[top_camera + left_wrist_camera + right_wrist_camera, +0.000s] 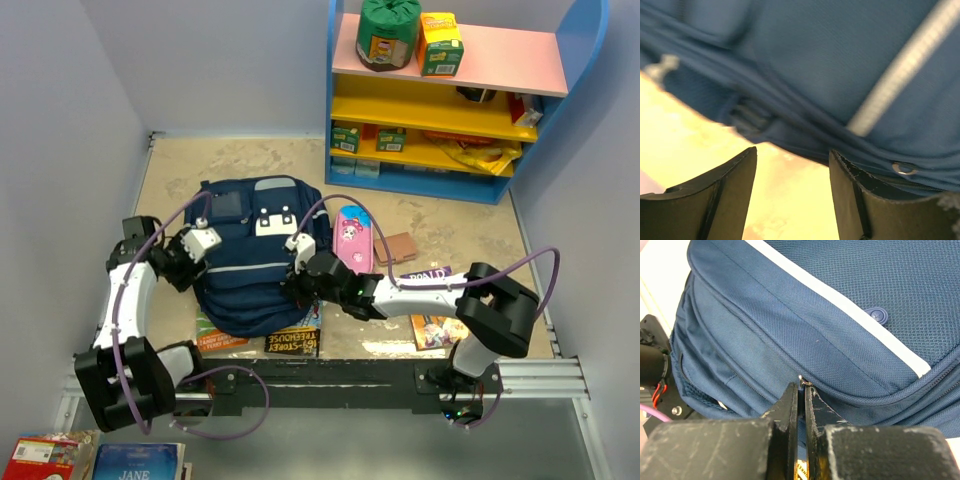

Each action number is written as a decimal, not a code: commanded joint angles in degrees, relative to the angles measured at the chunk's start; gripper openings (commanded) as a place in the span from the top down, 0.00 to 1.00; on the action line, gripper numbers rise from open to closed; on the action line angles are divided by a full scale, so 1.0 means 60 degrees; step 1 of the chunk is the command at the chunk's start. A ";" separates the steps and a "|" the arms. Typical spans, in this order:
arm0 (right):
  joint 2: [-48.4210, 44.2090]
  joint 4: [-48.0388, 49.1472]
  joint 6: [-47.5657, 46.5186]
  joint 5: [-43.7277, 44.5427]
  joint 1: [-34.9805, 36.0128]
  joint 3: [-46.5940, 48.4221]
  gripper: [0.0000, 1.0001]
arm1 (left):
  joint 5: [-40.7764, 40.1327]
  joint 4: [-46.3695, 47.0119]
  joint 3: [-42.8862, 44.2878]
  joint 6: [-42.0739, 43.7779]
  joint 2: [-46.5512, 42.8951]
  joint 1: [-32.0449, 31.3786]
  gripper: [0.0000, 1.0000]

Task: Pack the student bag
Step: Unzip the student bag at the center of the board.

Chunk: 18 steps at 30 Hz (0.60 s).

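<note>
Right claw: the right gripper (801,388) has its jaws pressed together, pinching a small metal zip pull (803,381) at their tips.
Left claw: the left gripper (792,151) stands fairly wide with nothing between its fingers. Blue fabric lies just ahead of the tips; I cannot tell if they touch it.
Task thing: the student bag (250,270), navy with white patches, lies flat at centre left of the overhead frame, one claw on each flank.
In the way: the right arm reaches across the bag's lower right corner and covers it.
Under the bag: a dark paperback (293,342) and an orange book (215,336) stick out at its near edge.
Just beside: a pink pencil case (353,238) lies against the bag's right side, with a small brown square (398,247) to its right.
Further right: two more books (435,330), partly under the right arm.
Upper right: a blue shelf unit (334,100) with a green roll (388,32) and a yellow-green carton (440,43) on top.
Bottom left corner: books (135,462) cut off by the frame edge.
Hard to make out: the left wrist view is blurred, showing only folds, a pale stripe and a metal eyelet (903,168). The goods on the lower shelves are too small to name.
</note>
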 commanded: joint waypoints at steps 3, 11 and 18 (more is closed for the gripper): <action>0.0379 -0.0659 -0.0101 0.0546 0.0040 0.1002 1.00 | 0.1228 0.0406 -0.1104 0.1169 -0.0619 -0.0016 0.36; 0.0628 -0.1040 -0.0130 0.0371 0.0244 0.1631 1.00 | 0.2591 0.1461 -0.2511 0.1417 -0.1731 -0.0016 0.37; 0.1565 -0.1405 -0.0071 0.0297 0.0742 0.2774 1.00 | 0.2870 0.1066 -0.2410 0.1784 -0.2040 -0.0001 0.38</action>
